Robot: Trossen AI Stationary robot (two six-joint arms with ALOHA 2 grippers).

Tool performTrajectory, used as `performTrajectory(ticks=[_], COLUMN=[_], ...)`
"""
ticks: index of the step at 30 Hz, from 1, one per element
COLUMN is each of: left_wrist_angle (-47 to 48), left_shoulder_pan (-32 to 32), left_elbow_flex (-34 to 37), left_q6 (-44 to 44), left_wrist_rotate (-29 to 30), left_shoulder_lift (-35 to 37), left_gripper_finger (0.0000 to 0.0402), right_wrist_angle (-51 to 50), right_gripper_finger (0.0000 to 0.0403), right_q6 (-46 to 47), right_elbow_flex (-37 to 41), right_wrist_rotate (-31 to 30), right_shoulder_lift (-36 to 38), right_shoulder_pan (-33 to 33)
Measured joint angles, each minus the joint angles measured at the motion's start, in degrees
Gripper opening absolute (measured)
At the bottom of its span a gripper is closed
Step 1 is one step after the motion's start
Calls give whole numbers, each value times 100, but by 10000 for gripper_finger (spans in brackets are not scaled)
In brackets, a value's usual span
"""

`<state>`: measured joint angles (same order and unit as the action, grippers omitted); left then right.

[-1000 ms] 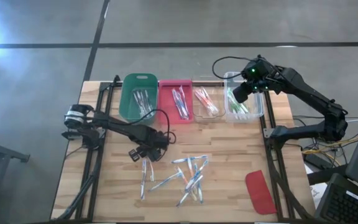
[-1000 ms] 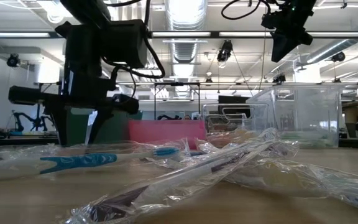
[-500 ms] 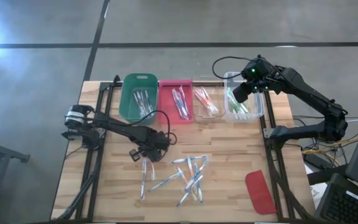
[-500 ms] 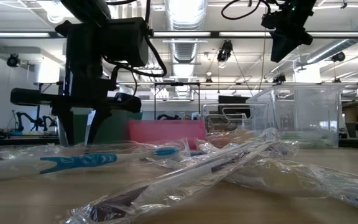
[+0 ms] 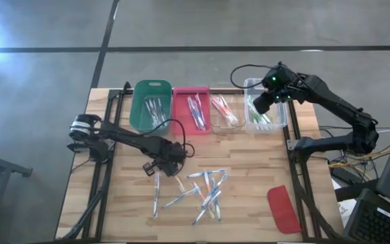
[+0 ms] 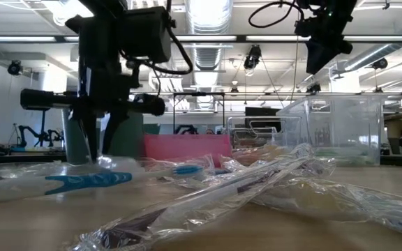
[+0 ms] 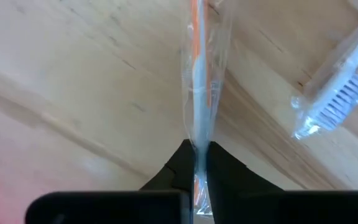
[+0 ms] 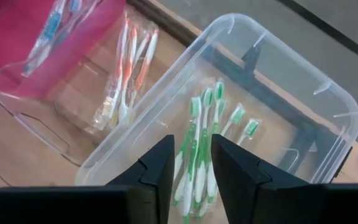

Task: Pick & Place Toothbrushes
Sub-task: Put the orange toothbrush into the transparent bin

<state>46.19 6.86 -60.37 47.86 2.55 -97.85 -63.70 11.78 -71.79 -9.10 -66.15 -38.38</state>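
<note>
— Sorting is partly done, is it? How far along are you?

— Some way in, I judge. Four bins stand in a row at the far edge of my desk: a green bin, a pink bin, a clear bin holding orange-handled brushes, and a second clear bin with the green ones. Each already holds a few wrapped toothbrushes. A loose pile of toothbrushes lies on the planks nearer the front, so a good share is left.

— And your grippers?

— My left gripper is down at the left edge of that pile, its jaws pinched closed on an orange-accented toothbrush in its clear wrapper, which is coming up off the wood. My right gripper hangs above the green-brush bin, jaws slightly parted with nothing between them; I take it that it is done there and free for the next one.

— What is the surface like?

— Pale wooden planks in a dark metal frame. A flat red lid lies near the front right corner, apart from everything.

— And the room?

— Grey concrete floor around the desk. Seen from desk height, it is a wide workshop with strip lights, ceiling ducts and other rigs far behind.
</note>
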Motion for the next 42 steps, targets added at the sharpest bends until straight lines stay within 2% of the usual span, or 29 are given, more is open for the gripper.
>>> performTrajectory(ticks=[4,6,10,16,21,27,31,35,38,42], left_wrist_angle=[238,410,797,533,-569,-2420,-3821,-5038,-5605,-6073], left_shoulder_pan=[13,26,105,168,144,98,39,-28,-84,-184], left_elbow_flex=[-209,-352,-736,-1189,-1354,-1352,-1350,-1350,-1348,-1348], left_q6=[0,2,33,523,1587,3542,4613,5577,6325,6779], left_wrist_rotate=[37,241,1200,2644,3443,3749,3753,3755,3711,3355], left_shoulder_lift=[141,235,397,634,687,689,689,670,669,663], left_gripper_finger=[28,33,29,24,26,27,27,27,27,28], right_wrist_angle=[-2,-1,-5,329,1003,2041,2868,3561,3684,4025], right_gripper_finger=[83,74,59,47,56,73,85,96,104,116], right_q6=[-20,-19,-84,-148,-164,294,634,905,975,1075], right_elbow_flex=[123,181,267,392,704,1244,1643,1931,1971,1992], right_wrist_rotate=[0,0,112,1028,2046,2886,3182,3233,3234,3224], right_shoulder_lift=[1,1,44,367,877,1522,1806,1928,1923,1877], right_shoulder_pan=[-2,-2,12,210,565,1117,1481,1788,1942,2064])
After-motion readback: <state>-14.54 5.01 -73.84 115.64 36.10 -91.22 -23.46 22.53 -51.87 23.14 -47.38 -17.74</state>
